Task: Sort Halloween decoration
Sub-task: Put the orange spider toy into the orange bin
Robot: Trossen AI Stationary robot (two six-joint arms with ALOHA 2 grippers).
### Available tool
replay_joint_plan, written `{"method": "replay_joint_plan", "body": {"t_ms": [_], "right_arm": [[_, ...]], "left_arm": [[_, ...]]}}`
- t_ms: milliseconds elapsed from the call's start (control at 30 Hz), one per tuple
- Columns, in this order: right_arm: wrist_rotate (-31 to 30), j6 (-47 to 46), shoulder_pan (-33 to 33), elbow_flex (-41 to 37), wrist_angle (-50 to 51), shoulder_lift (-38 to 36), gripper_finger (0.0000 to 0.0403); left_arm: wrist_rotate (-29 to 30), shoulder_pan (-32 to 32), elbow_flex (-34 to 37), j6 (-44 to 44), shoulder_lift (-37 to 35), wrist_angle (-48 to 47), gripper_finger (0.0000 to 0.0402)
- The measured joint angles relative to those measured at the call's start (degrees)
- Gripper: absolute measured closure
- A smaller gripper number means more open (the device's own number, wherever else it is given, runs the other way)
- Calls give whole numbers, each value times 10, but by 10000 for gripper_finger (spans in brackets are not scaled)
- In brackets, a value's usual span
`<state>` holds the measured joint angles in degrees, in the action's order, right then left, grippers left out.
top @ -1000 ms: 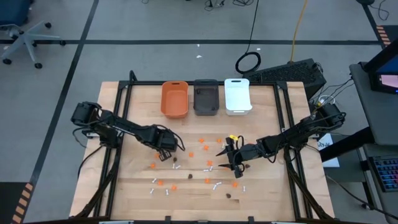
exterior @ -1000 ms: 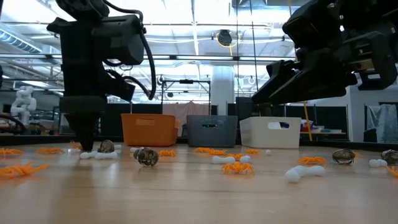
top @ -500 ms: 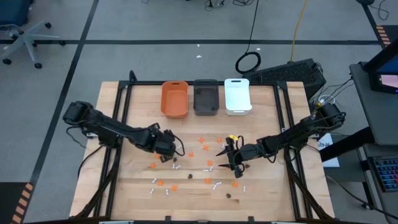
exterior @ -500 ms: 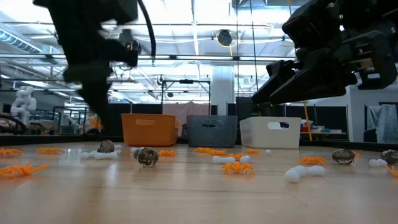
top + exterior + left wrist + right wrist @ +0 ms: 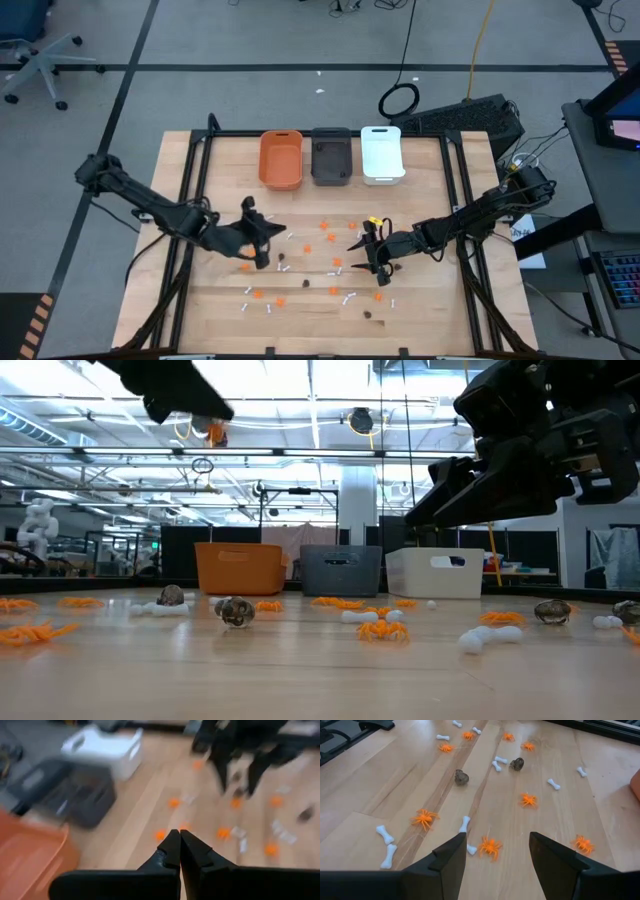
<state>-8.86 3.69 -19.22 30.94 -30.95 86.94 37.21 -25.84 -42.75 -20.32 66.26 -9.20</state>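
Three bins, nothing visibly sorted into them; the sorting looks barely begun.

Largest first: the orange bin [image 5: 281,159], dark grey bin [image 5: 331,156] and white bin [image 5: 381,153] line the upper centre of the table [image 5: 430,310], showing no contents. The left gripper [image 5: 262,238], fingers pressed shut with nothing seen between them, hangs left of centre; the right gripper [image 5: 368,256] waits spread open at centre-right. The Halloween decoration [image 5: 490,846], orange spiders, white bones, dark lumps, lies strewn across the middle and lower boards.

low view | table [image 5: 300,670]: orange spiders [image 5: 382,629], white bones [image 5: 488,637], dark lumps [image 5: 236,611] | bins [image 5: 340,571] behind
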Motion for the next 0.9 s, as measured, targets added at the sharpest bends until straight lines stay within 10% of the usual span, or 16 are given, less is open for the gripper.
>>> {"method": "replay_joint_plan", "body": {"t_ms": [433,900], "right_arm": [[1,-8,0,0,12,0,202],[0,-13,0,0,8,0,202]], "left_arm": [[10,1,164,72,-8,421,401],[38,8,188,72,26,582,402]]}}
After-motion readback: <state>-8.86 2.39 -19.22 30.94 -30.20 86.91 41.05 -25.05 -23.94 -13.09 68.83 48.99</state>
